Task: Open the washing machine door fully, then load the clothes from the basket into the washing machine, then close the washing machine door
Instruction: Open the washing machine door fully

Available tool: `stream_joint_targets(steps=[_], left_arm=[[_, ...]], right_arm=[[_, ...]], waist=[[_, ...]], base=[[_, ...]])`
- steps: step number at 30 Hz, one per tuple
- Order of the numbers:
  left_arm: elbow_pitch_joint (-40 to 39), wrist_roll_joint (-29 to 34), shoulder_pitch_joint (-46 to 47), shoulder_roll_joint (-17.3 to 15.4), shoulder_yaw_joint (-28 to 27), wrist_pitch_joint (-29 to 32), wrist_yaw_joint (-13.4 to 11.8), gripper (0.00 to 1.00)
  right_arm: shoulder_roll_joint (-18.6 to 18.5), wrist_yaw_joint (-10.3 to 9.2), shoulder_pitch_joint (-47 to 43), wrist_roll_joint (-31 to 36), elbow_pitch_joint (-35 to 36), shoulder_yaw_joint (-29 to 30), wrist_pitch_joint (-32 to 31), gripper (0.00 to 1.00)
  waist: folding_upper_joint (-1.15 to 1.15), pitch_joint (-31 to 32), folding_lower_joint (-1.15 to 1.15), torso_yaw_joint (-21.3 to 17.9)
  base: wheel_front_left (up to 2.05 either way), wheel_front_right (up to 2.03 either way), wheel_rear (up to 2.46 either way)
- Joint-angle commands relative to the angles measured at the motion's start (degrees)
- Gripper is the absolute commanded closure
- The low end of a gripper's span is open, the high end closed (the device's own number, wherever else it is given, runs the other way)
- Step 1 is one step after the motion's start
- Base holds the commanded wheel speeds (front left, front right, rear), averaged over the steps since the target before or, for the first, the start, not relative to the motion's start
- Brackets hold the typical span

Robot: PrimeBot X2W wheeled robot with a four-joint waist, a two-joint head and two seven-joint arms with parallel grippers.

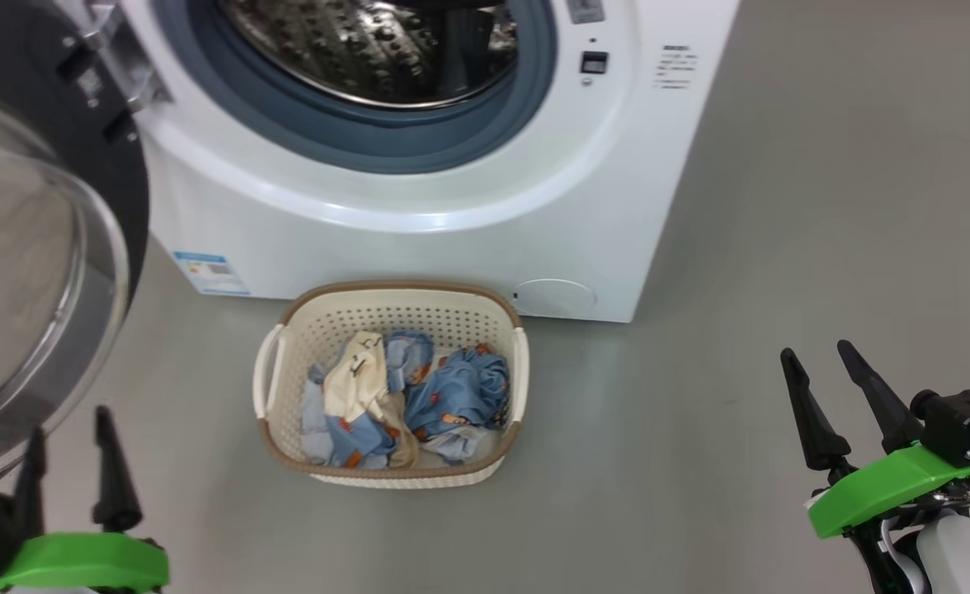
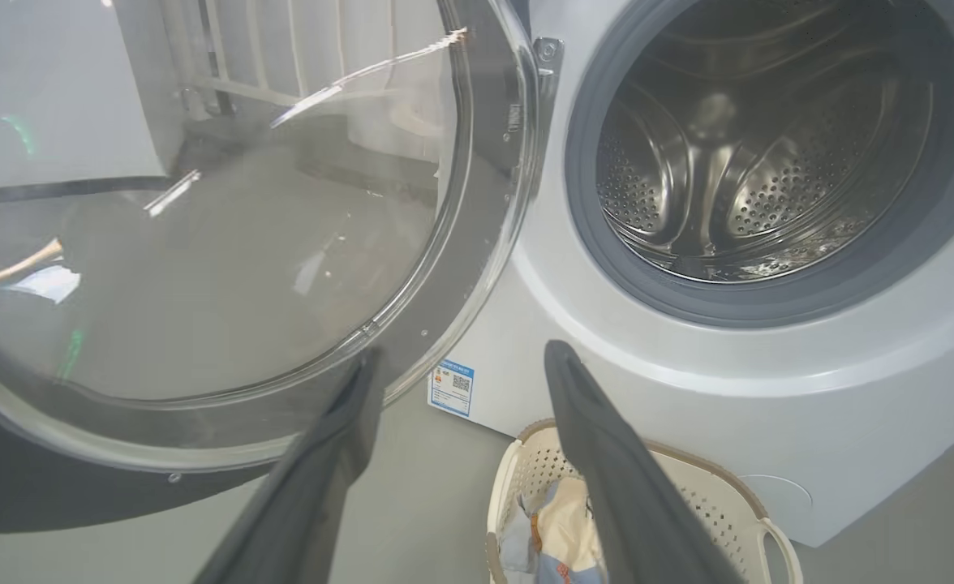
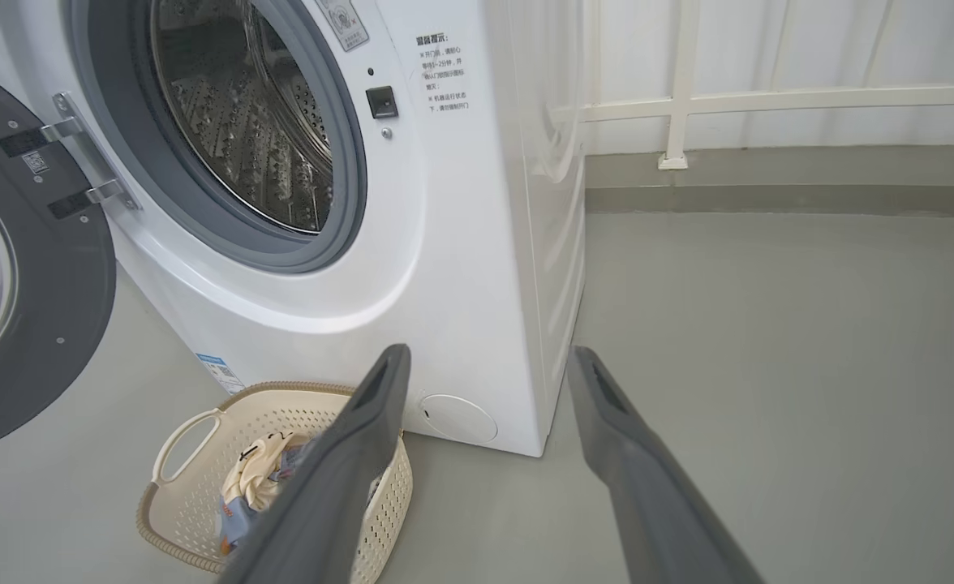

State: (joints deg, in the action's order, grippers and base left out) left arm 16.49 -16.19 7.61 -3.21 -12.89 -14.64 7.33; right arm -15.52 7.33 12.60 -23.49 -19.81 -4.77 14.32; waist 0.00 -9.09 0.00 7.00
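the washing machine (image 1: 419, 239) was a big white box with smooth, shiny sides, and it stood on a flat grey floor (image 1: 782, 247). its round mouth had a soft grey-blue rubber ring (image 1: 353, 144) around it, and inside was a shiny steel drum (image 1: 386, 49) full of little bumps and holes. the washing machine door (image 1: 118, 173) was swung wide open to the robot's left on a metal hinge (image 1: 114, 58). the door was round with a wide black rim, and a clear glass bowl (image 1: 15, 272) bulged from its middle. a blue label sticker (image 1: 211, 272) sat low on the machine's front, and a round white cap (image 1: 553, 297) sat at the other lower corner. the basket (image 1: 394, 290) stood on the floor just in front of the machine, below the mouth. it was cream-white plastic with many tiny holes, rounded corners, a brown rim band and two side handles. the clothes (image 1: 456, 392) lay crumpled inside it, soft and light blue with orange prints, plus one cream-white piece (image 1: 357, 379) with a thin black drawing. a white railing (image 3: 680, 97) stood by the wall behind the machine. the left gripper (image 1: 70, 425) was low beside the door's glass bowl, fingers pointing up and spread apart, holding nothing. whether it touched the door could not be told. the right gripper (image 1: 815, 351) was low on the right, well apart from the basket, fingers spread and empty too.
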Motion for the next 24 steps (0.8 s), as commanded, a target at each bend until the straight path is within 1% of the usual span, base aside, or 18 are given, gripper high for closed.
stream_joint_targets(steps=[1, 11, 17, 24], left_arm=[[-1.44, -0.59, -0.01, -2.2, -0.73, -0.36, 0.14, 0.0], [-1.49, -3.67, -0.11, -4.33, 6.2, -0.36, 0.15, 0.0], [-1.61, -4.72, 0.02, -5.0, 9.05, -0.36, 0.15, 0.0], [-1.5, -5.39, -0.13, -5.33, 10.68, -0.36, 0.15, 0.0]], right_arm=[[-0.27, 0.16, -1.01, -0.14, 1.42, -0.9, 0.68, 0.0], [-0.27, 0.16, -0.87, -0.06, 1.7, -0.16, 0.68, 0.0], [-0.04, 0.16, -0.77, -0.05, 1.89, 0.42, 0.68, 0.0], [0.33, 0.16, -0.89, -0.01, 1.97, 0.89, 0.68, 0.0]], waist=[[0.0, 0.34, 0.0, -1.89], [0.0, 0.13, 0.0, -6.27], [0.0, 0.02, 0.0, -8.28], [0.0, 0.16, 0.0, -9.85]], base=[[0.0, 0.0, 0.0], [0.0, 0.0, 0.0], [0.0, 0.0, 0.0], [0.0, 0.0, 0.0]])
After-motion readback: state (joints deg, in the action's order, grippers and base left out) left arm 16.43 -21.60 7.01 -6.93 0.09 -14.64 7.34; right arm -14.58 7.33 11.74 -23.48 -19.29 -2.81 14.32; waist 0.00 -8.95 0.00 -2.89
